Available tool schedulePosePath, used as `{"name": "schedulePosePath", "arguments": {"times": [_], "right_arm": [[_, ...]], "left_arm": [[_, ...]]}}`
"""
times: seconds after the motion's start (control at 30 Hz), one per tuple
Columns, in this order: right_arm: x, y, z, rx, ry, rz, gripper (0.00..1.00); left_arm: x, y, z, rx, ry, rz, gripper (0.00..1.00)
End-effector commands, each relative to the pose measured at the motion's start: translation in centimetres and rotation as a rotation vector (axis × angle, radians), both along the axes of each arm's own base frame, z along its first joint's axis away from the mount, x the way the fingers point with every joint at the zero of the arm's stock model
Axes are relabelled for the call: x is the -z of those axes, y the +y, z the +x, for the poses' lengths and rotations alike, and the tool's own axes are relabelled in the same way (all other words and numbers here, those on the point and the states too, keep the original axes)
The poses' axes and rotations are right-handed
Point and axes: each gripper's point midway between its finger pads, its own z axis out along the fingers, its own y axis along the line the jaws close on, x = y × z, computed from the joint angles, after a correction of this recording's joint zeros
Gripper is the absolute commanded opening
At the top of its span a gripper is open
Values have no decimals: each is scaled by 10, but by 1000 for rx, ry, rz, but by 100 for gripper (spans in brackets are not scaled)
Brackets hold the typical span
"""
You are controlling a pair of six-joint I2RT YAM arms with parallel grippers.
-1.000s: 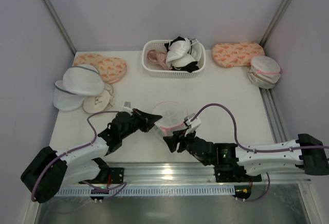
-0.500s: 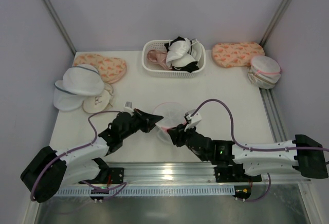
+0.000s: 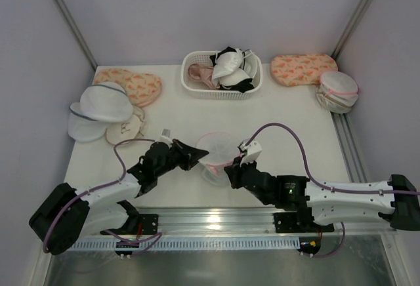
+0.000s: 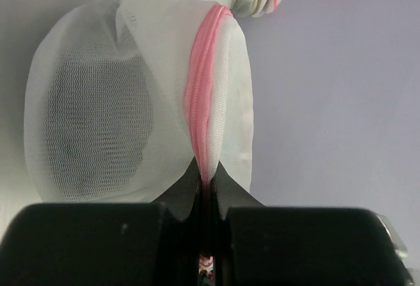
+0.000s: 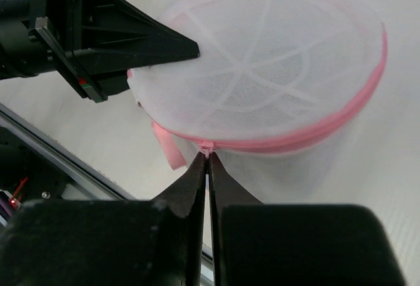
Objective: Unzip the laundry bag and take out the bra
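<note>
Laundry bag, a round domed translucent white mesh pouch, is held up above the white table near the front edge, between the two arms; left gripper is pinching the bag's pink zipper rim from the robot's left, fingers clenched tight on the seam, bracing the pouch; right gripper is meeting the rim from the near side, fingers pressed together with the small pink zipper pull caught at their tips, as far as the wrist view is showing; loose pink ribbon tab is hanging just beside that pull; zipper is looking closed along the part in view; contents are not showing clearly through the mesh, so the bra cannot be confirmed; step in hand, judging: starting the unzip, both grips set, no opening made yet; next move is probably calling for the right gripper dragging the pull along the rim's curve while the left is holding the bag firm, following the arc so the pull is not slipping out.
</note>
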Motion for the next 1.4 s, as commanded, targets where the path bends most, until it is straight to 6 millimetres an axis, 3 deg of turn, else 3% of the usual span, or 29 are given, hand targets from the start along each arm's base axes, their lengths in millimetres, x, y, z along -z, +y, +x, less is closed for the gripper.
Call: {"name": "schedulePosePath", "arguments": {"times": [0.0, 0.17, 0.3, 0.5, 0.6, 0.7, 0.73, 0.83, 0.9, 0.97, 1.03, 1.1, 1.13, 1.17, 1.27, 1.37], "right_arm": [[2, -30, 2, 81, 43, -126, 4], [21, -63, 2, 167, 86, -333, 4], [18, -87, 7, 284, 91, -443, 4], [23, -101, 12, 357, 83, -519, 4], [26, -101, 15, 377, 80, -518, 4], [23, -95, 19, 380, 73, -485, 4], [22, -94, 20, 378, 67, -480, 4], [21, -88, 24, 380, 63, -455, 4], [21, -83, 24, 372, 61, -444, 4], [21, -80, 25, 363, 60, -437, 4], [23, -76, 24, 345, 65, -436, 4], [23, -63, 21, 283, 75, -418, 4], [24, -55, 18, 232, 80, -407, 4], [26, -30, 10, 89, 92, -359, 4], [17, 6, -1, -70, 95, -231, 4], [9, 21, -7, -140, 82, -158, 4]], "left_arm": [[8, 1, 3, 56, -39, 54, 0], [16, 3, 11, 128, -74, 126, 0], [12, 6, 21, 181, -126, 184, 0], [-7, -4, 40, 326, -212, 221, 0], [-14, -20, 56, 391, -236, 199, 0], [-13, -31, 72, 399, -244, 160, 26], [-11, -32, 74, 389, -229, 150, 52], [-4, -30, 79, 349, -217, 151, 83], [-8, -21, 79, 291, -231, 178, 97], [-4, -8, 79, 232, -216, 240, 100], [-16, 3, 70, 189, -233, 266, 100], [-18, 9, 49, 175, -214, 269, 99], [-20, 8, 41, 181, -210, 259, 99], [-20, 6, 26, 197, -193, 240, 99], [-17, 2, 5, 225, -165, 202, 99], [-19, -4, -10, 256, -140, 128, 100]]}}
